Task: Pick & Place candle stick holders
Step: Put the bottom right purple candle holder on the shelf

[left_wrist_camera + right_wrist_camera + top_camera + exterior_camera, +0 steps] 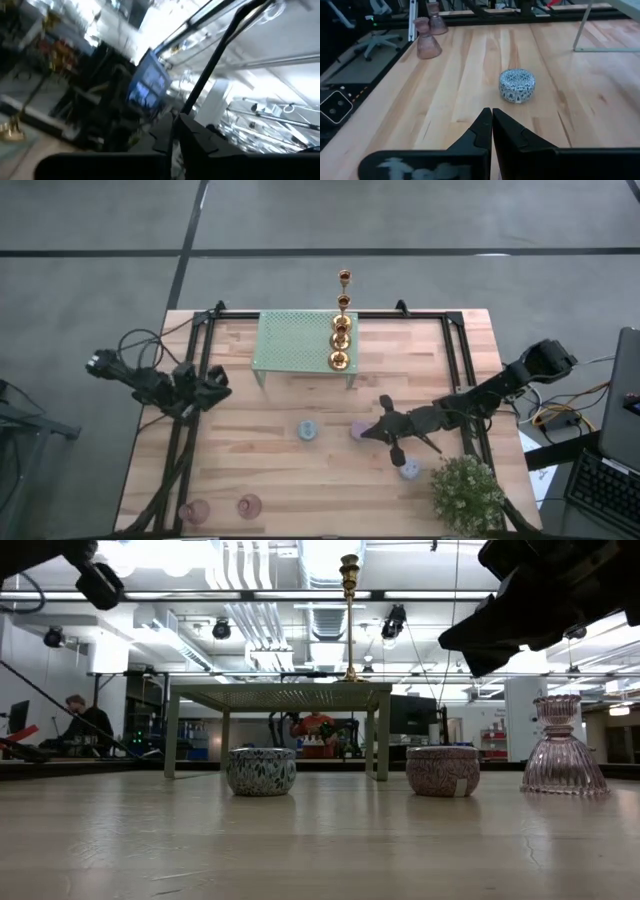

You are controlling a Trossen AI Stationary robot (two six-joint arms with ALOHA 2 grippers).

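At the frame's left edge the left gripper hangs empty, fingers pinched together. Shiny gold candlesticks line the mint-green perforated rack, upper centre. Centre-right, the right gripper, fingers pressed together and empty, sits beside a squat lilac holder.

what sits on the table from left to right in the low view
mint-green rack's left leg → blue patterned round holder → gold candlestick on the rack top → pink patterned round holder → pink glass holder
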